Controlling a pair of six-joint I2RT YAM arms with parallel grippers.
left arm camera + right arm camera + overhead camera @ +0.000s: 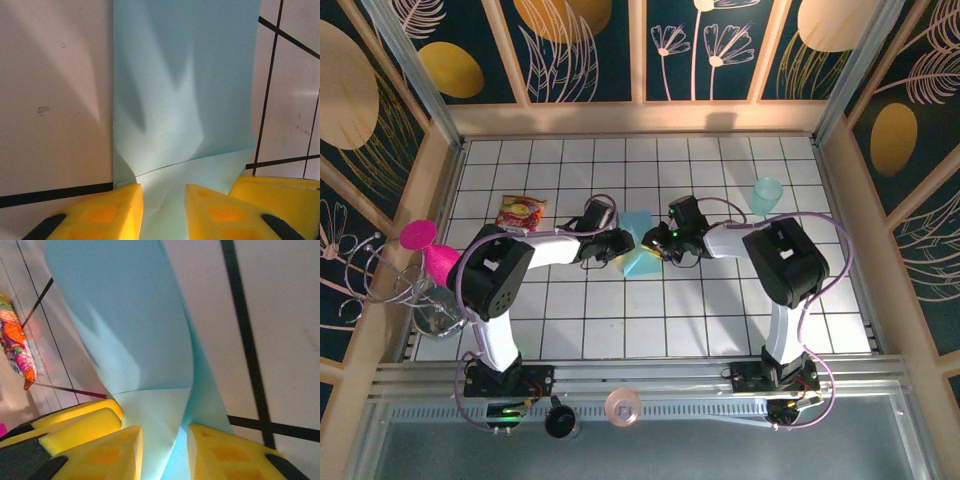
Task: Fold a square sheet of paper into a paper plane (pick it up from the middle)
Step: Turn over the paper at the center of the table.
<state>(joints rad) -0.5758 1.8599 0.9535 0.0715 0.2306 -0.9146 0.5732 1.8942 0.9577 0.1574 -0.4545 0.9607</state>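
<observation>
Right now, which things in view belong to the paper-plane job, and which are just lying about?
Job: square sheet of paper; left fingers; right fingers.
Lying about: snack packet; pale-teal plastic cup.

Two pincers point(620, 247) point(657, 243), one sheet point(638, 228), one cup point(766, 195), one packet point(521, 212)

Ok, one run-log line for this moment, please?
object: thin light-blue paper sheet, folded over, mid-table | left jaws: slightly apart, sheet between | right jaws: slightly apart, sheet between
</observation>
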